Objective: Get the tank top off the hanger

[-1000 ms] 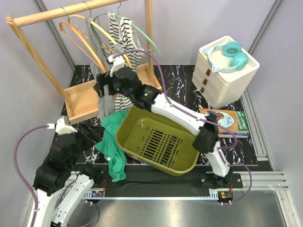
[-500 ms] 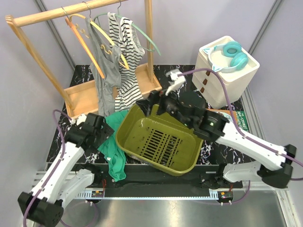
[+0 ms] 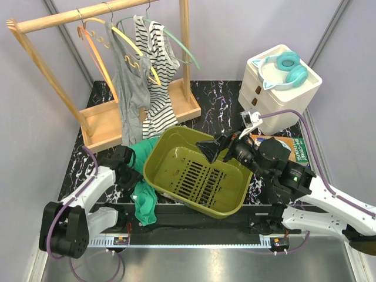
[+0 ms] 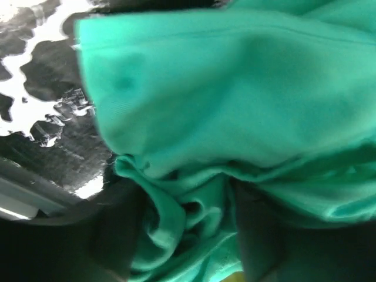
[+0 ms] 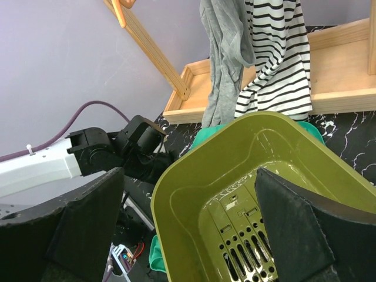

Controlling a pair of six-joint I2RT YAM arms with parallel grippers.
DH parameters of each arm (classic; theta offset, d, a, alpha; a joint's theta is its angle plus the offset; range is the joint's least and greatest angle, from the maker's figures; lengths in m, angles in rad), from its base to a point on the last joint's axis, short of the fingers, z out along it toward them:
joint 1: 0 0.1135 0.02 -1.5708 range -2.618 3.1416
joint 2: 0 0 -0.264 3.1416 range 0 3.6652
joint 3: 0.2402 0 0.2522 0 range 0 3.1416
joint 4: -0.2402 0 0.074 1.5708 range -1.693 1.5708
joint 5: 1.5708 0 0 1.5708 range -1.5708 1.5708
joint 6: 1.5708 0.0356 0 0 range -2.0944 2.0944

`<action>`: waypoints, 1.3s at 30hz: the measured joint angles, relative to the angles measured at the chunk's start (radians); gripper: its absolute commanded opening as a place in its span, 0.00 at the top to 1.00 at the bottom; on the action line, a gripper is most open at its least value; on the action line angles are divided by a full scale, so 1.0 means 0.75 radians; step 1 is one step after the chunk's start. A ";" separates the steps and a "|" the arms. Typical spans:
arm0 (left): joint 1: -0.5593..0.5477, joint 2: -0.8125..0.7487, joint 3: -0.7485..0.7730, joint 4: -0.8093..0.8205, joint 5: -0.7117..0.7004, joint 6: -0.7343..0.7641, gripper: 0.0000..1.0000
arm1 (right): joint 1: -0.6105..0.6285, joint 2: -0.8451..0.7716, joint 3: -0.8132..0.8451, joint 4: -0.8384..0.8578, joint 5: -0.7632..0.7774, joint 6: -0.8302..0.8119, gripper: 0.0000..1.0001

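Observation:
A grey tank top (image 3: 130,82) (image 5: 226,53) hangs on the wooden rack (image 3: 88,14) from a yellow hanger (image 3: 132,44). A striped tank top (image 3: 157,88) (image 5: 276,59) hangs beside it on a teal hanger (image 3: 179,50). A green garment (image 3: 144,194) (image 4: 223,88) lies crumpled on the table left of the olive basket (image 3: 148,175). My left gripper (image 3: 130,170) (image 4: 188,217) is low on it, jaws closed on a bunched fold. My right gripper (image 3: 214,147) (image 5: 191,217) stands open above the basket's far rim (image 5: 194,158), holding nothing.
An orange hanger (image 3: 97,47) hangs bare on the rack. The rack's wooden base tray (image 3: 106,126) sits behind the basket. At the right stand a white drawer unit (image 3: 279,97) with teal headphones (image 3: 288,67) on top, and a book (image 3: 282,151) in front of it.
My right arm drew back from the hanging grey top to above the basket. My left arm reached in to the green garment and its jaws closed on the cloth.

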 measured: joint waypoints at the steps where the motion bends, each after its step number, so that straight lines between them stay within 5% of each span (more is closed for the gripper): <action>1: 0.015 -0.008 -0.006 -0.002 0.009 -0.022 0.88 | 0.000 -0.019 -0.016 0.000 0.001 0.006 0.00; 2: 0.033 -0.025 -0.021 0.026 0.019 -0.032 1.00 | 0.000 -0.040 -0.035 -0.001 0.003 0.012 0.00; 10: 0.099 -0.396 -0.048 -0.065 -0.030 -0.042 1.00 | 0.000 -0.107 -0.076 -0.030 0.036 0.031 0.00; 15: 0.101 -0.735 0.272 -0.254 -0.178 0.091 1.00 | 0.000 -0.099 -0.077 -0.035 0.061 0.030 0.00; 20: 0.104 -0.945 0.637 -0.166 -0.153 0.333 1.00 | 0.000 -0.088 -0.076 -0.039 0.073 0.014 0.00; 26: 0.108 -0.840 0.818 0.093 0.308 0.504 1.00 | 0.000 -0.097 -0.076 -0.042 0.086 -0.002 0.00; 34: 0.096 -0.480 0.982 0.499 0.858 0.440 1.00 | 0.000 -0.106 -0.066 -0.093 0.139 -0.037 0.00; 39: -0.120 -0.250 1.262 0.807 0.973 0.328 1.00 | 0.000 -0.139 -0.066 -0.102 0.184 -0.046 0.00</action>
